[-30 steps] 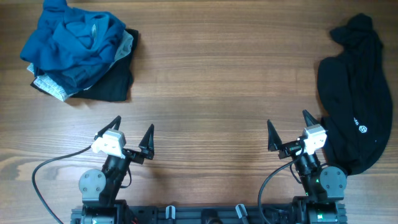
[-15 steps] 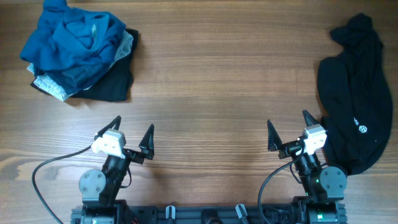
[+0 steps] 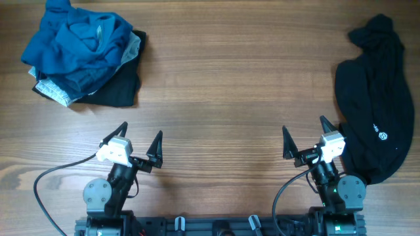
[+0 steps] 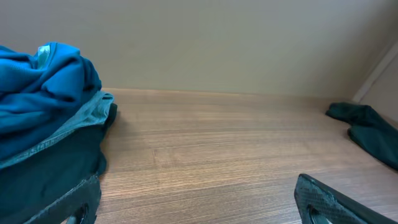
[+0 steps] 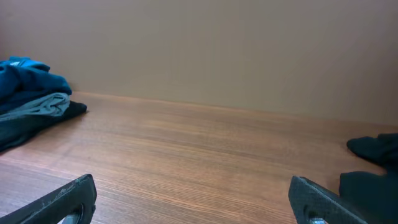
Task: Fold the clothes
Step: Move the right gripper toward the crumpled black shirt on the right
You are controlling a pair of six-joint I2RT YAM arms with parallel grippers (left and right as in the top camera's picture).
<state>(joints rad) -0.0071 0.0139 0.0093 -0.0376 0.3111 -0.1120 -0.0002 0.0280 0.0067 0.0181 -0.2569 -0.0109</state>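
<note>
The left gripper [image 3: 140,131] sits low at the near edge of the brown wooden table [image 3: 223,85], its jaws wide apart and holding nothing. The right gripper [image 3: 303,126] sits the same way, empty too. A heap of soft blue, grey and black clothes [image 3: 85,59] lies far left. The big soft black shirt [image 3: 374,98] lies far right, beside the right gripper. Nothing has moved since a second ago.

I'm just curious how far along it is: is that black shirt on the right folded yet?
Not folded. The black shirt lies in a crumpled, uneven heap, its far end bunched up, its white logo showing.
</note>
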